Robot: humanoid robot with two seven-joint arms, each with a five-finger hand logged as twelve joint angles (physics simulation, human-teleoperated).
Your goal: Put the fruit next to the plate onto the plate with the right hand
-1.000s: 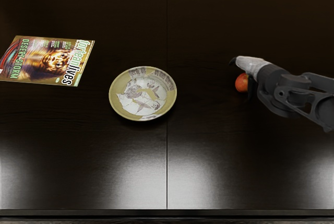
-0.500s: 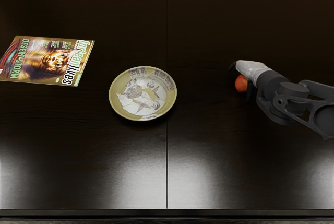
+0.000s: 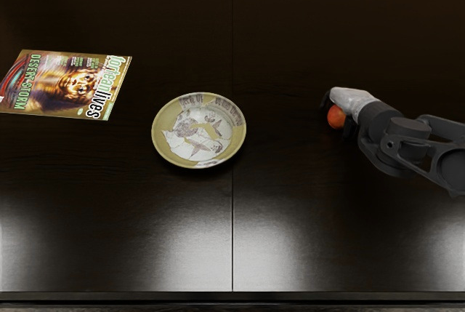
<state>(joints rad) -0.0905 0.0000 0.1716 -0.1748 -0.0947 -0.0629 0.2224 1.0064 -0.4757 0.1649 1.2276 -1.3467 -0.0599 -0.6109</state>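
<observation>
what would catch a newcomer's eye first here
The painted, yellow-rimmed plate stands out bright in the middle of the dark table. A colourful magazine lies at the far left, and at the right the right hand partly hides a small red-orange fruit.

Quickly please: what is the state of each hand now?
Left hand: not in view.
Right hand: on the fruit; open or closed cannot be told.

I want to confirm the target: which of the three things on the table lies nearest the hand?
The small red-orange fruit, right beside the right hand. The plate sits at the middle and the magazine far left.
</observation>
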